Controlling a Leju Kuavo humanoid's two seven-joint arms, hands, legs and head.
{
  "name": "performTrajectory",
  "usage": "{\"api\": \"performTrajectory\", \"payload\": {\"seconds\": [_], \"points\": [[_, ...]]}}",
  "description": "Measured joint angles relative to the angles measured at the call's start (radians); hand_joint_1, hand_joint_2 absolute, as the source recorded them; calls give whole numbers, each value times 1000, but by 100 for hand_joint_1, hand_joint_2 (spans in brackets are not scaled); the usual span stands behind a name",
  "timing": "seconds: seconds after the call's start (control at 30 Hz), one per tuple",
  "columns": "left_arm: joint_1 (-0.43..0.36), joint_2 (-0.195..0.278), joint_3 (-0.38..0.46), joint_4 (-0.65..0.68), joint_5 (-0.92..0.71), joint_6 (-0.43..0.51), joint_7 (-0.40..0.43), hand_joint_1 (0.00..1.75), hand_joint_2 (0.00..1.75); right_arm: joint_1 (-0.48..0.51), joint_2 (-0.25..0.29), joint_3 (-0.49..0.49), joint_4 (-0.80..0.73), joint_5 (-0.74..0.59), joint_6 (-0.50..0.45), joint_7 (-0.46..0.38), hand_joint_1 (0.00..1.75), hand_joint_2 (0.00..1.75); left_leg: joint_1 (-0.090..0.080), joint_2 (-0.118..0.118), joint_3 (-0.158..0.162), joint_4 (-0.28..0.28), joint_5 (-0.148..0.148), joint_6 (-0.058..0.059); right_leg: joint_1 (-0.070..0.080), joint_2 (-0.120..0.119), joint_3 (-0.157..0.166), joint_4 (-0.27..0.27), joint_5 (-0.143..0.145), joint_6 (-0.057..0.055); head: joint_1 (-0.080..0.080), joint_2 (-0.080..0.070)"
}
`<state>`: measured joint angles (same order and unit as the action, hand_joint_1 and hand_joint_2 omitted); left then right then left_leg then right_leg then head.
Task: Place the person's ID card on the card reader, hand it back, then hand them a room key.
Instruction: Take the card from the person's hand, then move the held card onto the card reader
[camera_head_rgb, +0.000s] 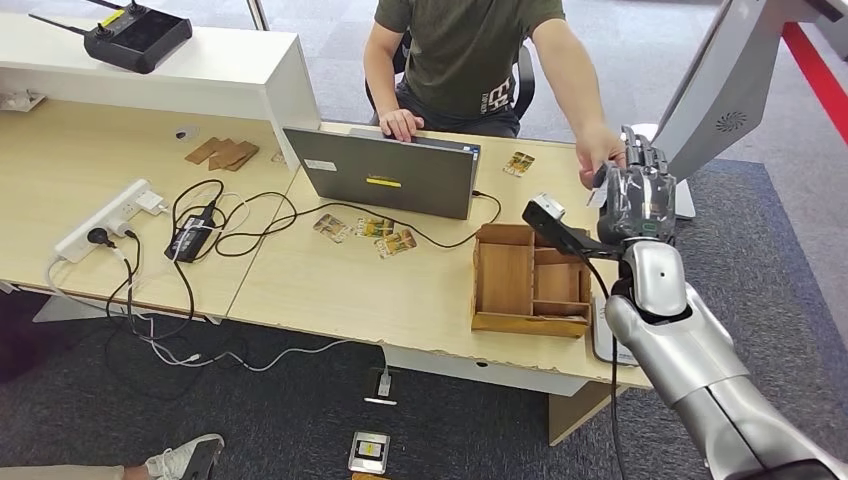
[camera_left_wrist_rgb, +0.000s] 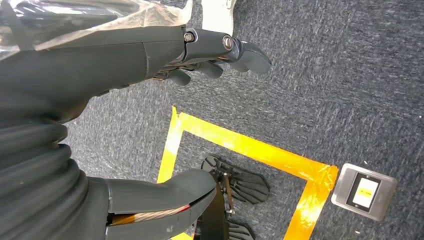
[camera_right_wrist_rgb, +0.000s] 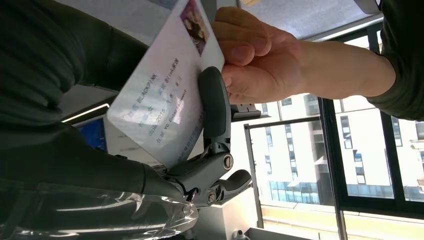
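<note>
Right hand and the person's hand both have fingers on the ID card, upper centre of right wrist frame. Handover stage; taking or returning, can't tell. Room key not yet given. Card print too blurred to read. Left hand hangs over carpet, fingers loosely curled, holding nothing.

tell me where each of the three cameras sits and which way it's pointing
Head view: high on the robot, looking forward and down at the desk; shows the right arm and right hand raised toward the person's hand.
Left wrist view: behind the left hand, looking down at carpet and yellow floor tape.
Right wrist view: behind the right hand, looking up past the ID card toward windows.
Shared: head and right wrist views both show the right hand meeting the person's hand.
</note>
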<state>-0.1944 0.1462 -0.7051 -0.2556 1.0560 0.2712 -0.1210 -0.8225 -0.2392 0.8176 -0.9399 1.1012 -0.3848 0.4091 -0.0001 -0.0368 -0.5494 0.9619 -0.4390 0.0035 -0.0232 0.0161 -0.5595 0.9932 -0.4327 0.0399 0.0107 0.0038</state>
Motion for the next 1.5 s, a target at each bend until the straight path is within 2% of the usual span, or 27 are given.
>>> {"api": "performTrajectory", "payload": {"seconds": [0.33, 0.6, 0.87, 1.1, 1.3, 1.5], "points": [[-1, -3, 0, 0, 0, 5, -1, 0, 175, 22, 3, -22, 21, -250, -35, -65, 175, 175, 0, 1, 0, 0, 0, 0, 0, 1, -1, 0, 0, 0, 0, 0], [5, -3, 1, 0, 4, 4, -16, 0, 175, 91, -46, -63, -36, -371, -89, -43, 175, 175, 0, 1, 1, 1, -1, 0, 0, 1, -1, 0, 0, 0, 0, 0], [19, 0, 7, 0, 23, 5, -33, 0, 175, 174, -117, -96, -108, -353, -107, 12, 175, 175, 0, 2, 1, 0, -1, 0, 0, 2, -1, -1, 0, 0, 0, 0], [26, 2, 11, 0, 33, 5, -35, 0, 175, 254, -168, -117, -141, -326, -82, 50, 175, 175, 0, 2, 1, 0, -2, 0, 0, 2, -1, -1, 0, 0, 0, 0], [30, 3, 16, 0, 40, 5, -33, 0, 175, 313, -186, -118, -144, -345, -42, 44, 175, 175, 0, 2, 0, 0, -2, 0, 0, 2, -1, -1, 0, 0, 0, 0], [37, 3, 26, 0, 59, 5, -40, 0, 175, 361, -188, -117, -139, -378, -42, 16, 175, 175, 0, 2, 0, 0, -2, -1, 0, 2, -1, -1, -1, -1, 0, 0]]}}
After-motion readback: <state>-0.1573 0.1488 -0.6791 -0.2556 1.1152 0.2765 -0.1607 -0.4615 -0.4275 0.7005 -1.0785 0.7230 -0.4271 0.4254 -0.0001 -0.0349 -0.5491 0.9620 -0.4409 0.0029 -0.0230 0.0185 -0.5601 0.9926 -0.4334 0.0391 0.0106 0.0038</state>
